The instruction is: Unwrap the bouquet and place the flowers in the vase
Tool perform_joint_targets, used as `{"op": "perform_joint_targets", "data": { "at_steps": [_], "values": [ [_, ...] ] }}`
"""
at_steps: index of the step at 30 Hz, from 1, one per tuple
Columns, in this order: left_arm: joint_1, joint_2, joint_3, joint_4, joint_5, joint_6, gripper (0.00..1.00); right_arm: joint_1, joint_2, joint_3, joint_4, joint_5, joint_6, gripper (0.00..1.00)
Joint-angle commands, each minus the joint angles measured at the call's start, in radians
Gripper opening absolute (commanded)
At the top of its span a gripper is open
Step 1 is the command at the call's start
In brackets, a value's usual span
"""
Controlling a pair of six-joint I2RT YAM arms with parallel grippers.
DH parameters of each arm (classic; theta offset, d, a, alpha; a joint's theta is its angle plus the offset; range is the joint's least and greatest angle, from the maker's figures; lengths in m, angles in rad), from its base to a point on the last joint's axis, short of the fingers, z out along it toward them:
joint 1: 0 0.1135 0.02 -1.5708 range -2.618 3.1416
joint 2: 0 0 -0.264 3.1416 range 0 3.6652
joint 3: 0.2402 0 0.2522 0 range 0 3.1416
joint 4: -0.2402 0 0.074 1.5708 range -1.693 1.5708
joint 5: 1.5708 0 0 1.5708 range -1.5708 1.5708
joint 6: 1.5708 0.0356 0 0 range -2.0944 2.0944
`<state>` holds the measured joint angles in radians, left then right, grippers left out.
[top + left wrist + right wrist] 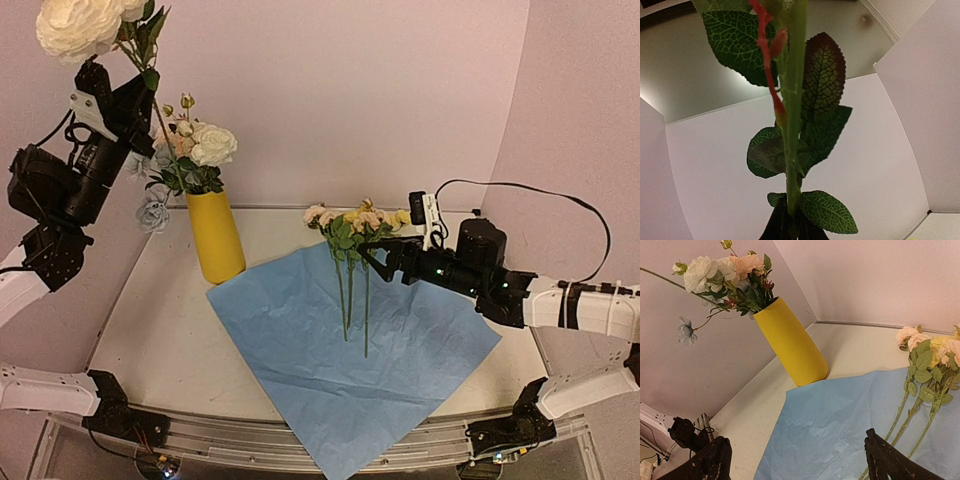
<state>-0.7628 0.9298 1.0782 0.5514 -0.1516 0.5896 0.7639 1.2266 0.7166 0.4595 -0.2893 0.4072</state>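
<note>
Several flowers (pixel 927 365) beside right hand (pixel 796 440) (open)

We note soft, dim pinkish lighting, faint shadows, curved edge distortion, and the near stem (pixel 794 75) out of focus.

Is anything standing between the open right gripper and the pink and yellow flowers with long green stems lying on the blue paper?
Nothing visible does. The right gripper hangs open close beside the flowers, whose thin stems lie bare on the flat blue paper sheet. The tall yellow vase stands apart.
</note>
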Motion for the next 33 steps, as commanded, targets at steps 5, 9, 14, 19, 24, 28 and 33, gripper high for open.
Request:
{"op": "perform_joint_targets", "data": {
  "at_steps": [5, 9, 14, 19, 24, 28, 33],
  "values": [
    [0.017, 0.094, 0.017, 0.144, -0.022, 0.047, 0.00, 0.002, 0.010, 0.048, 0.033, -0.027, -0.007, 0.93],
    [0.060, 0.123, 0.015, 0.171, -0.002, 0.010, 0.00, 0.002, -0.009, 0.036, 0.033, -0.022, -0.010, 0.93],
    [0.179, 0.156, 0.006, 0.215, 0.081, -0.120, 0.00, 0.002, -0.023, 0.026, 0.032, -0.019, -0.012, 0.93],
    [0.240, 0.173, -0.002, 0.262, 0.112, -0.228, 0.00, 0.002, -0.021, 0.027, 0.032, -0.017, -0.014, 0.93],
    [0.259, 0.174, -0.049, 0.313, 0.111, -0.306, 0.00, 0.002, -0.016, 0.027, 0.033, -0.018, -0.014, 0.93],
    [0.275, 0.179, -0.099, 0.357, 0.104, -0.357, 0.00, 0.002, -0.018, 0.021, 0.033, -0.016, -0.015, 0.93],
    [0.280, 0.181, -0.148, 0.378, 0.089, -0.374, 0.00, 0.002, -0.022, 0.014, 0.033, -0.016, -0.013, 0.93]
  ]
}}
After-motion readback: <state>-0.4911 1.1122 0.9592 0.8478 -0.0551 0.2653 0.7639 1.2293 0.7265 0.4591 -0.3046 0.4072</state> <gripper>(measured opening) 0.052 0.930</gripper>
